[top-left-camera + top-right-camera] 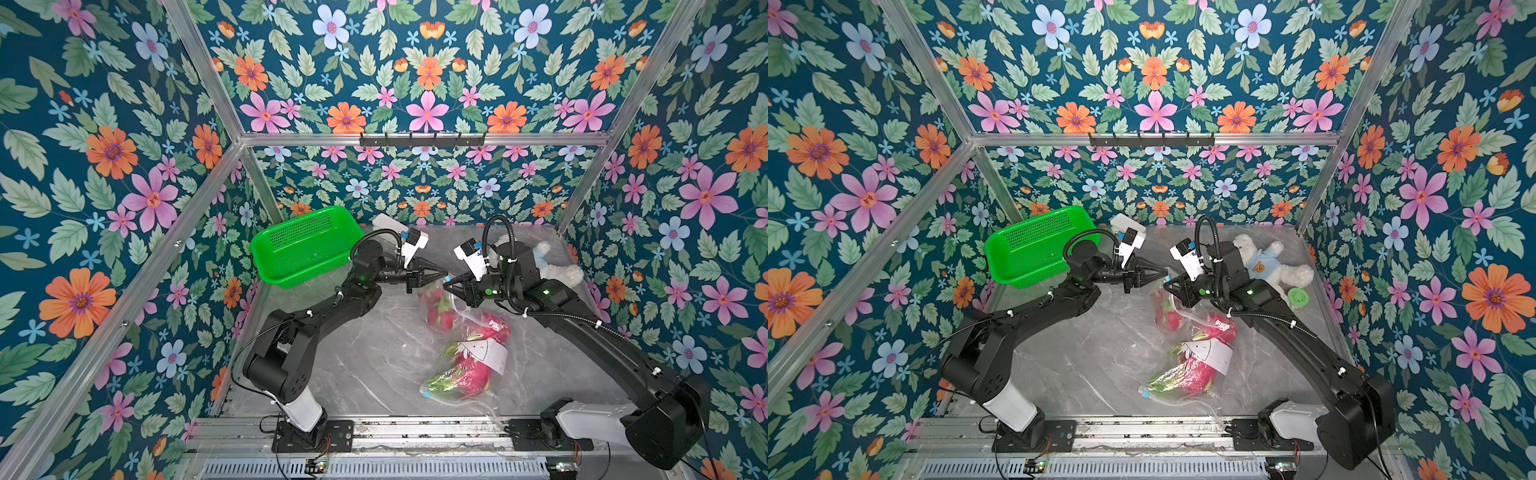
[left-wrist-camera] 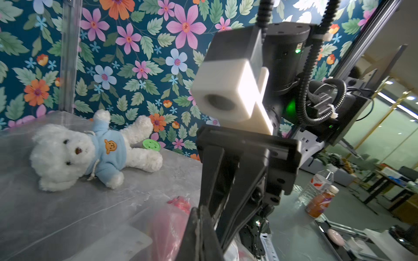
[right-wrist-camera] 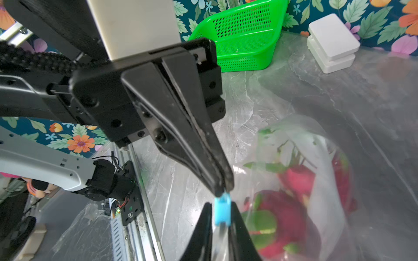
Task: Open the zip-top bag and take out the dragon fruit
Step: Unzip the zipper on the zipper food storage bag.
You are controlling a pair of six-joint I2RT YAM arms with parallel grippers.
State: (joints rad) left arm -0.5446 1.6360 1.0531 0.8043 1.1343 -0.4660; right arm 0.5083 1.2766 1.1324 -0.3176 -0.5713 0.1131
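The clear zip-top bag [image 1: 465, 353] lies on the marble table with the pink, green-scaled dragon fruit [image 1: 469, 370] inside it, seen in both top views. Its far end is lifted to where both grippers meet. My right gripper [image 3: 221, 208] is slightly open around the bag's blue slider [image 3: 222, 212]. Tip to tip with it, my left gripper [image 3: 222, 188] is shut on the bag's edge just above the slider. The dragon fruit [image 3: 287, 212] shows through the plastic below. In the left wrist view the left gripper [image 2: 199, 210] is closed beside the bag [image 2: 162, 226].
A green basket [image 1: 303, 245] stands tilted at the back left, with a white box [image 3: 332, 43] next to it. A white teddy bear [image 1: 1266, 262] and a green lid [image 1: 1298, 297] lie at the back right. Both arm bases sit on the front rail [image 1: 415, 432].
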